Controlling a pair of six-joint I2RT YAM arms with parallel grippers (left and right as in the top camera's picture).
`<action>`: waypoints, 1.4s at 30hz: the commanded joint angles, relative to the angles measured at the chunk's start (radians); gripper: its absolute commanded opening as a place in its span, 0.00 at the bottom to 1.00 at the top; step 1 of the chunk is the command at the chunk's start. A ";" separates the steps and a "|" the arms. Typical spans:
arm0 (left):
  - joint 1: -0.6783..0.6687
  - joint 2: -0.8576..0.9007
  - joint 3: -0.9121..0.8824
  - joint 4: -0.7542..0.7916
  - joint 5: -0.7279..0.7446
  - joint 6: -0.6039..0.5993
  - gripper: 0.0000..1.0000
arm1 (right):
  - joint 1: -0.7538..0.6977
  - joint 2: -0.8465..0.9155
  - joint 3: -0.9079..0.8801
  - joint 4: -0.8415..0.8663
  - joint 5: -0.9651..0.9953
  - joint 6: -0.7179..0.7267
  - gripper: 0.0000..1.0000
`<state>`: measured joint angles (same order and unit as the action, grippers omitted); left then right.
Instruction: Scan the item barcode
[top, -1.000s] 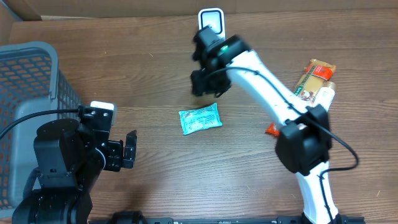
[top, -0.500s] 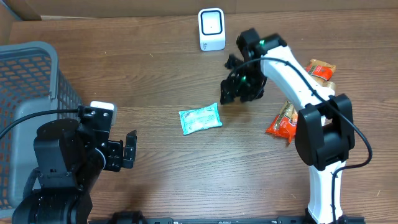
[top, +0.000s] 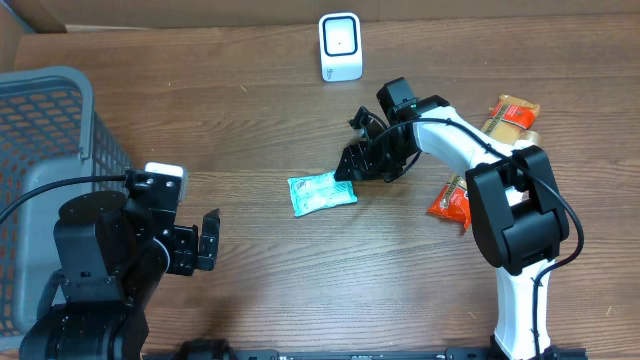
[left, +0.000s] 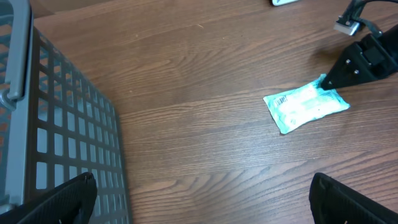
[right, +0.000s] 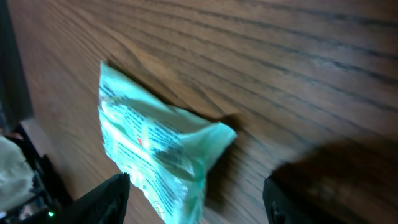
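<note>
The item, a teal plastic packet (top: 322, 191), lies flat on the wooden table near the middle. It also shows in the left wrist view as the packet (left: 306, 106). My right gripper (top: 352, 165) is low at the packet's upper right corner, tilted toward it. In the right wrist view the packet (right: 155, 155) fills the space between the spread fingers, and my right gripper (right: 196, 205) is open around its end, not closed on it. The white scanner (top: 341, 47) stands at the table's far edge. My left gripper (top: 205, 243) hangs open and empty at the near left.
A grey mesh basket (top: 50, 130) stands at the left edge, close beside my left arm; its wall (left: 62, 137) fills the left of the left wrist view. Snack packs (top: 510, 120) and a red packet (top: 450, 200) lie at the right, beside the right arm.
My right arm has swung away from the scanner, out to the right and then down to the teal packet's right end. The packet and the left arm have not moved.
</note>
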<state>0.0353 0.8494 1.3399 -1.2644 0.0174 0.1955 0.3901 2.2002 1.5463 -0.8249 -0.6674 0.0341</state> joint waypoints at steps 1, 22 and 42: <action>0.004 0.002 0.003 0.004 -0.009 0.022 1.00 | 0.035 0.039 -0.023 0.012 -0.023 0.105 0.67; 0.004 0.002 0.003 0.004 -0.009 0.022 1.00 | -0.037 -0.015 -0.019 -0.015 -0.180 0.193 0.04; 0.004 0.002 0.003 0.004 -0.009 0.022 1.00 | -0.291 -0.701 -0.019 -0.310 -0.191 0.068 0.04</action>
<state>0.0353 0.8494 1.3399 -1.2644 0.0174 0.1955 0.0963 1.5612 1.5166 -1.1267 -0.8341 0.1440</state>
